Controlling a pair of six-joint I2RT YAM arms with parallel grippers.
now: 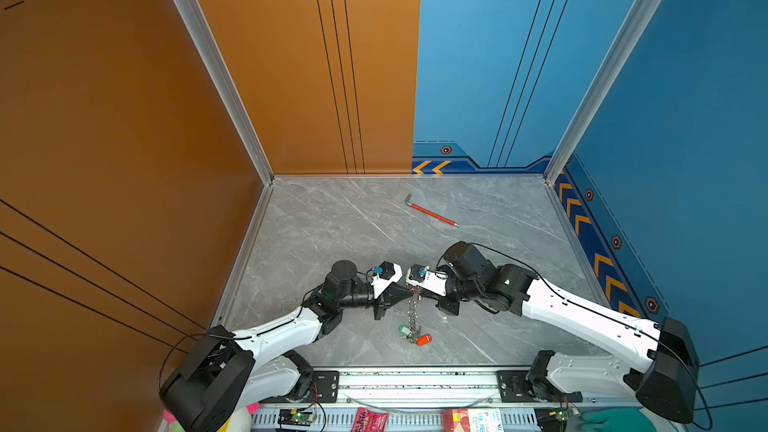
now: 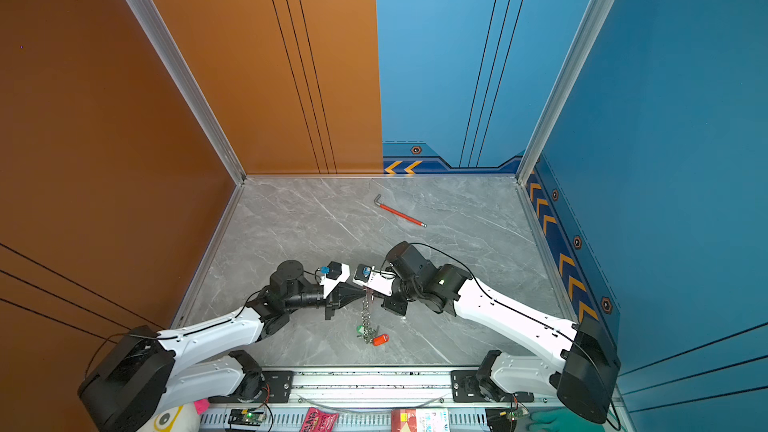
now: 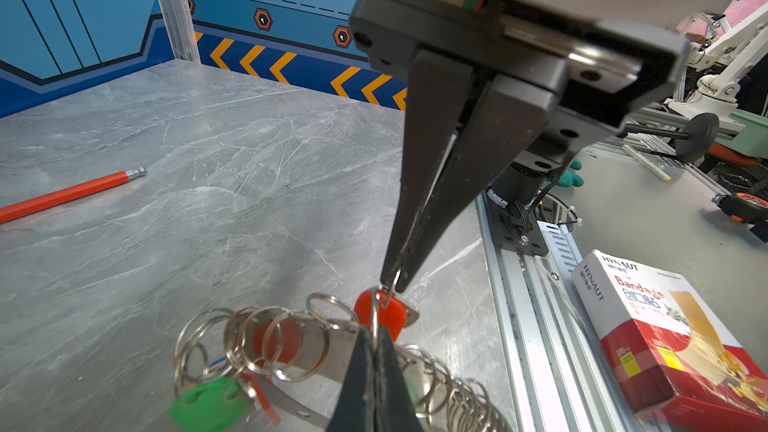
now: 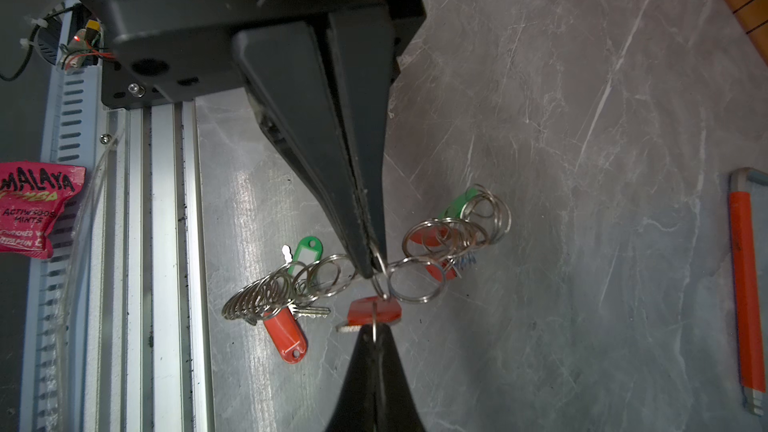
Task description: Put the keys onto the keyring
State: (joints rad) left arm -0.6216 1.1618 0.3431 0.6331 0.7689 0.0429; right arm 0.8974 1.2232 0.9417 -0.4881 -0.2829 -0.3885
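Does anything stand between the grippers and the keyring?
Nothing visible does: the left gripper and the right gripper are both shut on small rings of the keyring, with an orange-tagged key between their tips.

right gripper (image 4: 372,270) pinched tight on one ring of the keyring (image 4: 419,280), left gripper (image 4: 374,338) clamped on the next ring, orange-headed key (image 4: 374,311) dangling off that ring, orange-tagged key (image 4: 286,336) and green-tagged key (image 4: 306,252) right by the keyring's bunched-up end, red hex wrench (image 4: 746,284) well apart from the keyring
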